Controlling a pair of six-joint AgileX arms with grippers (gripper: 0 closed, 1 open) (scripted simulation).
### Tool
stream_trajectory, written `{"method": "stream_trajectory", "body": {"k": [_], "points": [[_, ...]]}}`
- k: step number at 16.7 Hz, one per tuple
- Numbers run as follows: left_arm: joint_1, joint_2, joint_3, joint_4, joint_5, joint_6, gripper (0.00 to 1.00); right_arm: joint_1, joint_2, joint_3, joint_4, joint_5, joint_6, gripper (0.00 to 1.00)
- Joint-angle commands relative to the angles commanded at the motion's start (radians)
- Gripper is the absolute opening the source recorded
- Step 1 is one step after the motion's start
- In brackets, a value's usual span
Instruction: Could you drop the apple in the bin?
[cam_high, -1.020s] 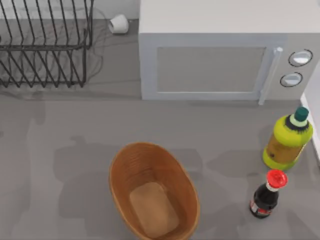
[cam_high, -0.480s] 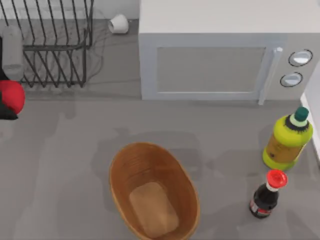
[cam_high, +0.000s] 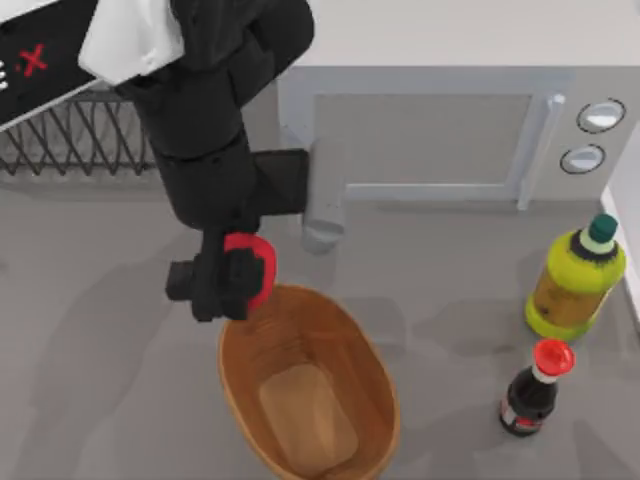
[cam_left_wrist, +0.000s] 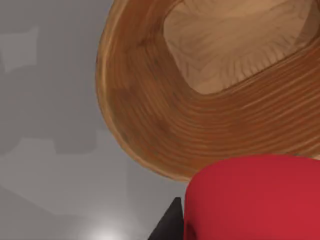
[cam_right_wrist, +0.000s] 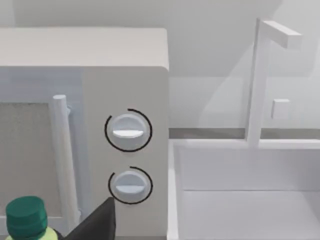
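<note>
Above the bin's upper-left rim: left gripper pinching the apple.

Top view: left arm reaches down from the upper left of the frame; its jaws clamp the red apple directly over the top edge of the brown bin at lower centre. Microwave along the top; wire rack upper left; yellow-green bottle and dark bottle at the right.
Left wrist view: apple at lower right, bin beneath it, grey table at left.
Right wrist view: microwave knobs, green bottle cap at lower left, a dark tip of the right gripper at the lower edge; its jaw state cannot be told.
</note>
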Motion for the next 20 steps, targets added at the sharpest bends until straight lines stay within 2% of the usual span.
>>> {"method": "stream_trajectory", "body": {"k": [3,5,12,20], "points": [[-0.159,0.016,0.046,-0.036,-0.062,-0.133,0.0,0.0,0.0,0.0,0.0,0.0,0.0,1.0],[-0.212,0.018,0.063,-0.047,-0.089,-0.184,0.0,0.0,0.0,0.0,0.0,0.0,0.0,1.0],[-0.221,0.016,0.047,-0.031,-0.095,-0.193,0.0,0.0,0.0,0.0,0.0,0.0,0.0,1.0],[-0.229,0.029,-0.196,0.223,-0.094,-0.2,0.0,0.0,0.0,0.0,0.0,0.0,0.0,1.0]]}}
